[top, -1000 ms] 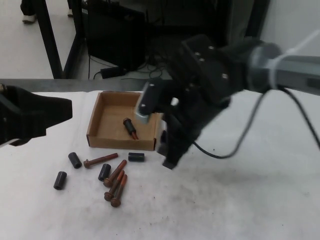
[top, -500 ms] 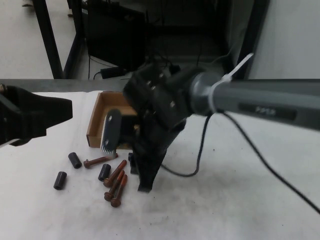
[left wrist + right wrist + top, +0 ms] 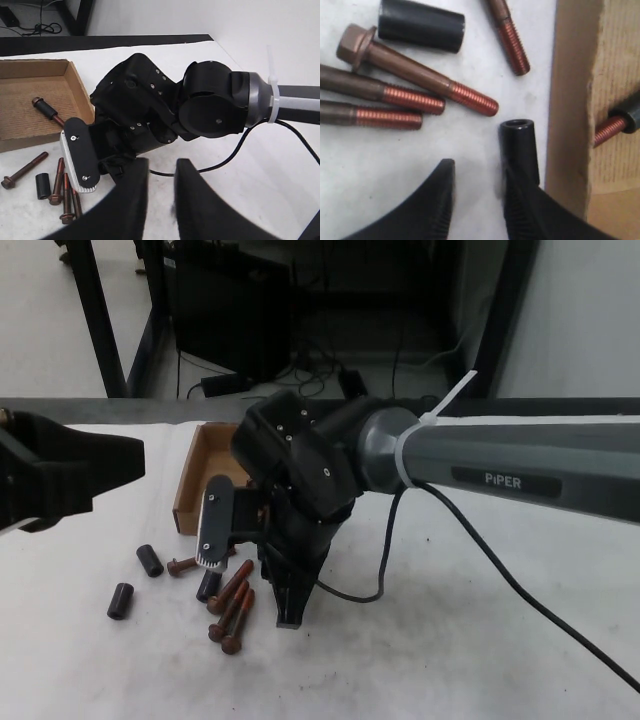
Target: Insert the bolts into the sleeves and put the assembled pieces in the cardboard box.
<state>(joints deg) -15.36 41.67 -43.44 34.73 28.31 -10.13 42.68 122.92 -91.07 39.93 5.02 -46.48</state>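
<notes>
While the right arm (image 3: 480, 465) hangs low over the counter (image 3: 480, 640) directly in front of the cardboard box (image 3: 188, 502), the right jaws stand apart. Bare counter shows in the gap and they hold nothing.

Item 1: 1 black sleeve (image 3: 519, 142) lies just outside the box's front wall, parallel to it, at the tip of 1 right finger (image 3: 520, 205). Contact between the 2 cannot be confirmed.

Item 2: 4 loose bolts (image 3: 415, 70) lie on the counter in front of the box. 3 of them are side by side, and the 4th (image 3: 182, 565) lies apart, nearer the wall.

Item 3: a 2nd sleeve (image 3: 420, 25) lies just beside the bolt heads. 2 further sleeves (image 3: 149, 560) (image 3: 120, 600) lie farther out from the box front, toward the left arm's side.

Item 4: 1 assembled piece (image 3: 46, 109), a bolt seated in its sleeve, lies on the box floor.

Item 5: the left arm (image 3: 60, 475) is held well off to the side of the box. The left jaws are parted by a moderate gap, with fingers (image 3: 135, 200) around nothing.
</notes>
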